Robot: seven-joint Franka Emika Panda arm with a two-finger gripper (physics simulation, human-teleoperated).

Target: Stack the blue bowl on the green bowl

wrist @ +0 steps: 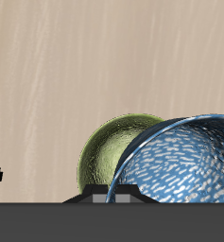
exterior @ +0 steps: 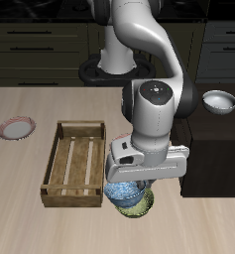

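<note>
The blue bowl [exterior: 122, 190], speckled blue and white, hangs tilted under my gripper [exterior: 129, 183] near the table's front edge. The gripper is shut on its rim. The green bowl [exterior: 139, 207] stands on the table just below, partly covered by the blue bowl. In the wrist view the blue bowl [wrist: 184, 163] fills the near field and overlaps the yellow-green bowl [wrist: 112, 151], whose far rim and inside still show. I cannot tell whether the two bowls touch.
A wooden slatted tray [exterior: 74, 164] lies beside the bowls. A red-rimmed plate [exterior: 17, 128] sits farther off past the tray. A plain white-grey bowl [exterior: 219, 100] stands farther back on a dark surface [exterior: 216, 149].
</note>
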